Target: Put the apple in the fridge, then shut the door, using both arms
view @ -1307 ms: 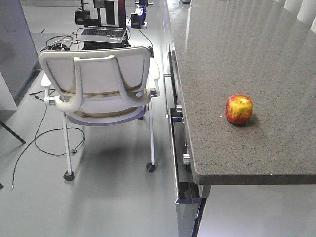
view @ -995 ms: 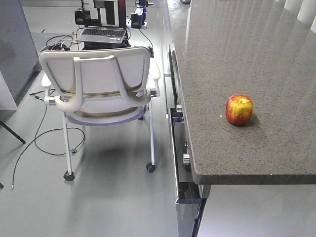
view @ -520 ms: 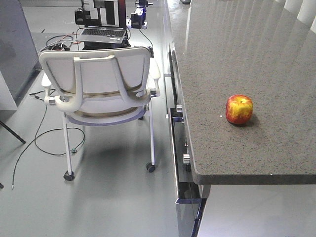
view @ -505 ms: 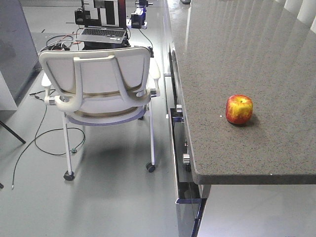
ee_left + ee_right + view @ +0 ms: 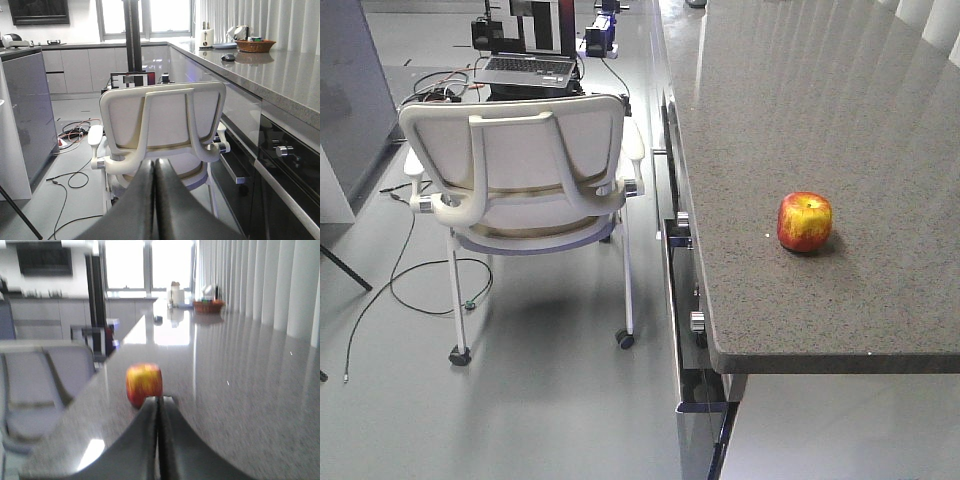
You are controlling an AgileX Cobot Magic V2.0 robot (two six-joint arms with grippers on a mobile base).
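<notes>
Only wrist views show left gripper (image 5: 154,163) and right gripper (image 5: 159,400) pinched together, the right facing apple (image 5: 144,383).

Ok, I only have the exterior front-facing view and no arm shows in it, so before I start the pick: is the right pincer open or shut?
Observer: Shut. The right wrist view shows the right pincer closed tight, holding nothing.
Operator: Where is it aimed?
Observer: At the apple, which stands on the counter just beyond its tip, nearly in line with it.
Operator: And the left one?
Observer: The left pincer is shut too. It faces the back of the white chair, with the counter off to its right.
</notes>
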